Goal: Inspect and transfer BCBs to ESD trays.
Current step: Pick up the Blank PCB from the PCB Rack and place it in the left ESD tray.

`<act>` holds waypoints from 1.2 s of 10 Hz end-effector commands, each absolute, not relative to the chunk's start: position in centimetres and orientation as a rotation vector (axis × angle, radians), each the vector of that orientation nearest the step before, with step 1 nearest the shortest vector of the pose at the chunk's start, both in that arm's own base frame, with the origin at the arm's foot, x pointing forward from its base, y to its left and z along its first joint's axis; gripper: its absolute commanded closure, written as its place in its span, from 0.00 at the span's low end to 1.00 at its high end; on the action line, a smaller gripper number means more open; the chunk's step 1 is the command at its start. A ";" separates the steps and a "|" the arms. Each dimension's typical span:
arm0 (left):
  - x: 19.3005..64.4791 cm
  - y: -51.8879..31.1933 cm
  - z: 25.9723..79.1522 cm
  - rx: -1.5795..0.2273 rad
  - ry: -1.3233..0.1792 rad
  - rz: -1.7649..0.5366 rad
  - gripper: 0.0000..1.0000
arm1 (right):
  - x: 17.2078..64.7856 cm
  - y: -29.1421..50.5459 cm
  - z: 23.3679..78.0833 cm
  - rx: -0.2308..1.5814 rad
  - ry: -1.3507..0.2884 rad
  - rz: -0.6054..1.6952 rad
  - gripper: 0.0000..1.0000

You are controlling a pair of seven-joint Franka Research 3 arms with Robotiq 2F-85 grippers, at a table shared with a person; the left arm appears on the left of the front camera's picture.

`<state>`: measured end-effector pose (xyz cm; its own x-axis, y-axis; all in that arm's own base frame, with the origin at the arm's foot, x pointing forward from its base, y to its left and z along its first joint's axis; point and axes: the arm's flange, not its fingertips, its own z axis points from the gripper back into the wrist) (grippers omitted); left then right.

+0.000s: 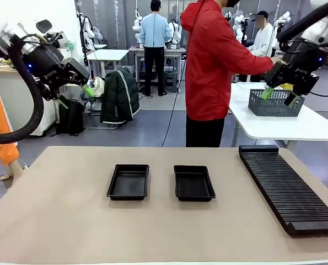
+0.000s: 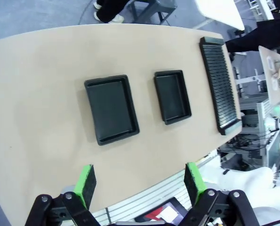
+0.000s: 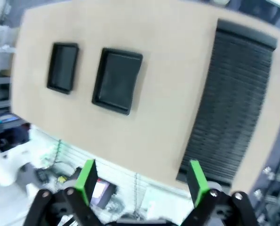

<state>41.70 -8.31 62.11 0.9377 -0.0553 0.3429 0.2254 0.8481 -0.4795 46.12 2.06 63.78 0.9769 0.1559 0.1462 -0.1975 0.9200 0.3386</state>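
Two black ESD trays sit side by side mid-table, both with nothing in them: the left tray (image 1: 128,181) (image 2: 111,108) (image 3: 63,67) and the right tray (image 1: 193,183) (image 2: 172,96) (image 3: 117,80). My left gripper (image 1: 75,95) (image 2: 140,184) hangs open high above the table's left side, green pads wide apart, holding nothing. High at the right, my right gripper (image 1: 278,96) (image 3: 140,182) is open too and holds nothing. No BCBs are in view.
A long black ribbed rack (image 1: 288,187) (image 2: 219,84) (image 3: 231,99) lies along the table's right side. A person in a red jacket (image 1: 213,66) stands beyond the far edge, turned toward a white side table (image 1: 296,124) bearing a grey mesh basket (image 1: 274,105).
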 end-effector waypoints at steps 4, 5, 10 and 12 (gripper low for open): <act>41.9 -7.2 66.2 -0.621 -0.205 -0.121 0.00 | 47.5 -4.5 66.7 0.608 -0.055 -0.033 0.00; 42.2 -7.4 66.8 -0.620 -0.141 -0.144 0.00 | 47.4 -5.4 66.8 0.636 -0.069 -0.069 0.00; 43.6 -7.5 68.4 -0.548 -0.062 -0.070 0.00 | 47.0 -7.0 66.4 0.712 -0.125 -0.079 0.00; 43.4 -7.6 68.0 -0.577 -0.078 -0.091 0.00 | 47.0 -7.2 67.0 0.681 -0.098 -0.086 0.00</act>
